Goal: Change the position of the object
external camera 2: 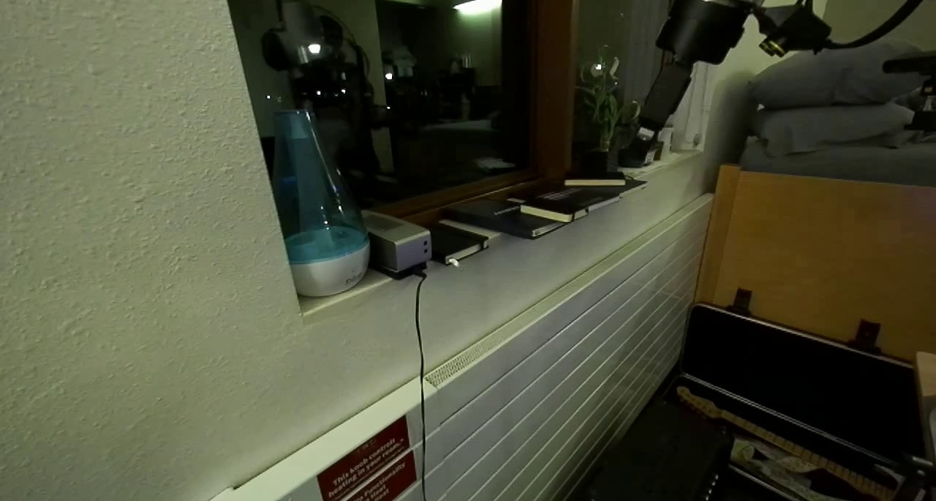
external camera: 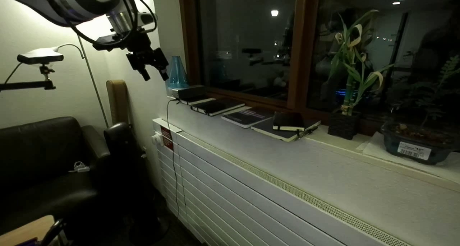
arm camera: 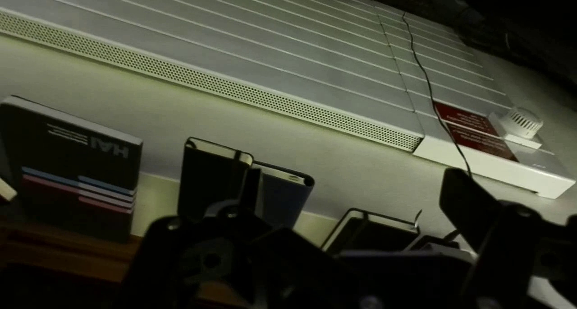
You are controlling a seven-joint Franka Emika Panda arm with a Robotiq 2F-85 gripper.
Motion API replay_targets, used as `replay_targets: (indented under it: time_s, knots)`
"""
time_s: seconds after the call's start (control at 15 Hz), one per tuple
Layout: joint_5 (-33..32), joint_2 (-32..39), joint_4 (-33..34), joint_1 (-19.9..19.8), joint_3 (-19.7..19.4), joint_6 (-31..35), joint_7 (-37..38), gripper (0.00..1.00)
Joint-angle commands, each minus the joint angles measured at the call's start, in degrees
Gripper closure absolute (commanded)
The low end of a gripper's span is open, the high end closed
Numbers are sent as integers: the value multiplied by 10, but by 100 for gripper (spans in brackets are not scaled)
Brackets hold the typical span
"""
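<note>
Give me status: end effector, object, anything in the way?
End effector open, empty, in mid-air. Can't tell which thing to move; books lie on the windowsill. Cord hangs down the radiator; might snag.

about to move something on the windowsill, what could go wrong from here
The open gripper might snag the black cable hanging from the grey box and drag that box off the windowsill. It could also topple the blue-topped humidifier. The small black notebook, stacked on a larger notebook, may slide if nudged.

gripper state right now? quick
Gripper: open, fingers spread apart, holding nothing.
</note>
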Motion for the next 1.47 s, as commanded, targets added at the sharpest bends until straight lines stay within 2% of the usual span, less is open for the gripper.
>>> replay_targets:
  time_s: [0.0,0.27,0.53,0.67,0.73,1.4]
  knots:
    - [38,6,8,-60,16,-18,16,0]
    - [59,18,18,-101,11,-37,24,0]
    - [64,28,27,-124,15,-48,49,0]
    - [75,37,40,-125,14,-67,53,0]
    - [57,27,21,-127,15,-40,38,0]
    - [65,35,33,-127,15,-53,42,0]
